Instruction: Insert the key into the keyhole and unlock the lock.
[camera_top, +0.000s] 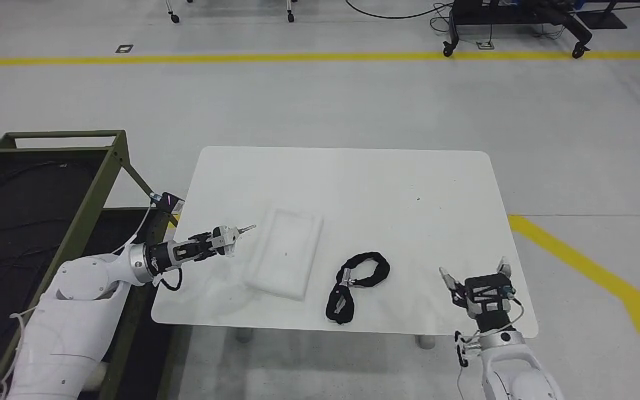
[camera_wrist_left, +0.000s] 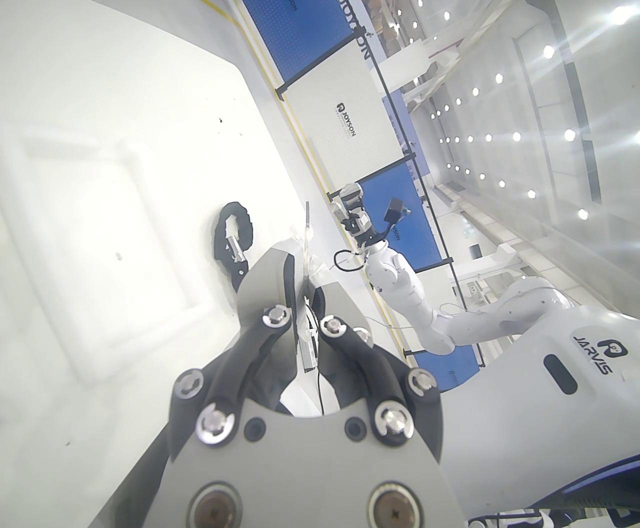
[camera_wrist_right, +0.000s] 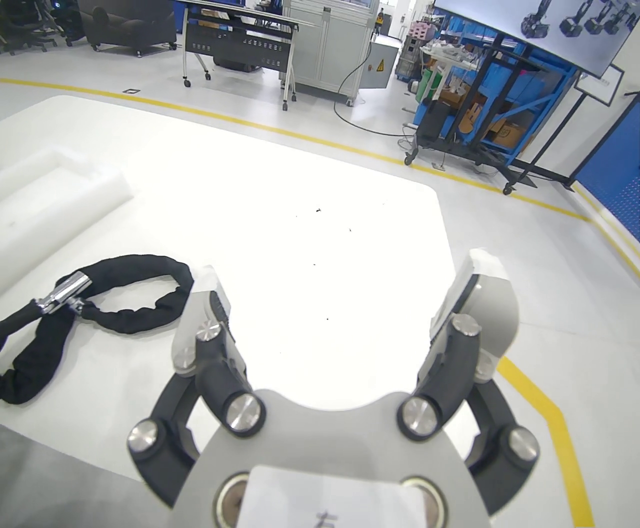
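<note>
The left gripper (camera_wrist_left: 304, 265) clamps the key (camera_wrist_left: 308, 215) blade-forward, aimed toward the chain lock (camera_wrist_right: 135, 264) for insertion, while the right gripper (camera_wrist_right: 345, 275) moves nearby, open.

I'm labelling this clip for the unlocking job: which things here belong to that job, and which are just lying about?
Job: key, pinched in the left gripper; black chain lock lying on the table; open right gripper, empty.
Lying about: white foam tray, beside the lock.
</note>
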